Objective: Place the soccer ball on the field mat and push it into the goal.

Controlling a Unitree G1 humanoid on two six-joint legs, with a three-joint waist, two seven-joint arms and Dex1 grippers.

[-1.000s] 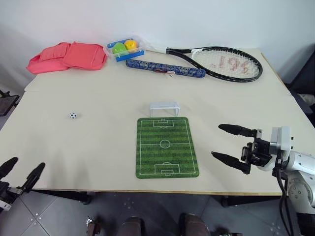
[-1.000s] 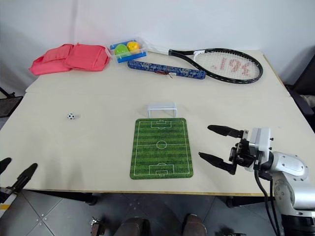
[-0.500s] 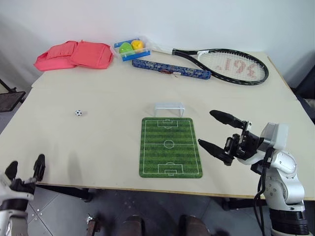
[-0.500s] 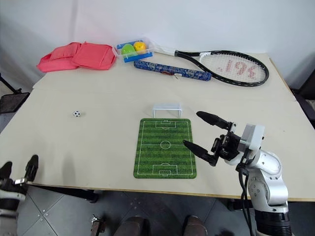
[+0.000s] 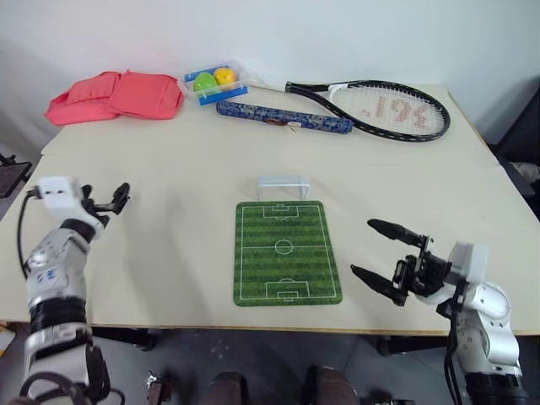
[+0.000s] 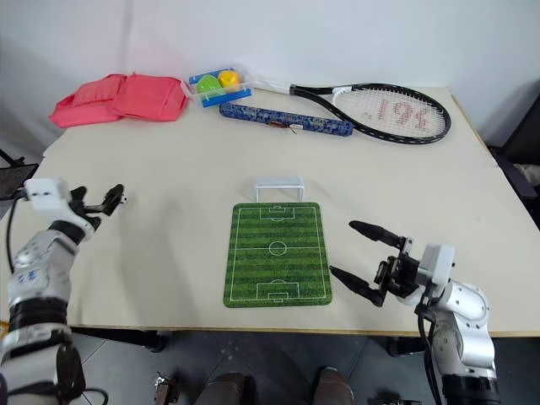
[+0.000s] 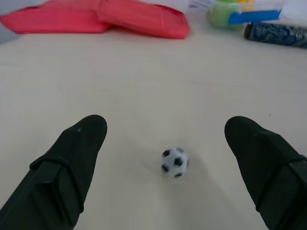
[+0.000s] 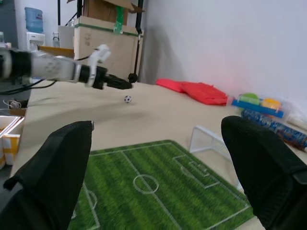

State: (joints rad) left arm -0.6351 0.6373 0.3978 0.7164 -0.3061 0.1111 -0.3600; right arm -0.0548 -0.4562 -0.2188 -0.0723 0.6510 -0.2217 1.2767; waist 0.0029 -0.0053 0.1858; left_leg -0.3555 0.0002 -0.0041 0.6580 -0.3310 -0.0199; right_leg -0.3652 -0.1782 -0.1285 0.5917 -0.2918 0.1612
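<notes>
The soccer ball point(image 7: 174, 162) is tiny, white with black patches, and rests on the beige table at its left side. My left gripper point(image 5: 116, 198) is open and level, one finger on each side of the ball without touching it. The striped green field mat point(image 5: 287, 253) lies at the table's front middle. The small white goal point(image 5: 283, 186) stands at the mat's far end. To the right of the mat, my right gripper point(image 5: 364, 248) hangs open near the front edge, empty and pointing left. The right wrist view also shows the ball point(image 8: 127, 99) by the left gripper's tips.
Along the far edge lie a red bag point(image 5: 118, 95), a clear box point(image 5: 215, 82) with green and yellow balls, a dark blue tube point(image 5: 283, 118) and a tennis racket point(image 5: 388, 108). Bare table stretches between the ball and the mat.
My left arm has come up from below the table's front edge and reached forward, open, until its fingers flank the ball. The right gripper has kept its height and stays open.
</notes>
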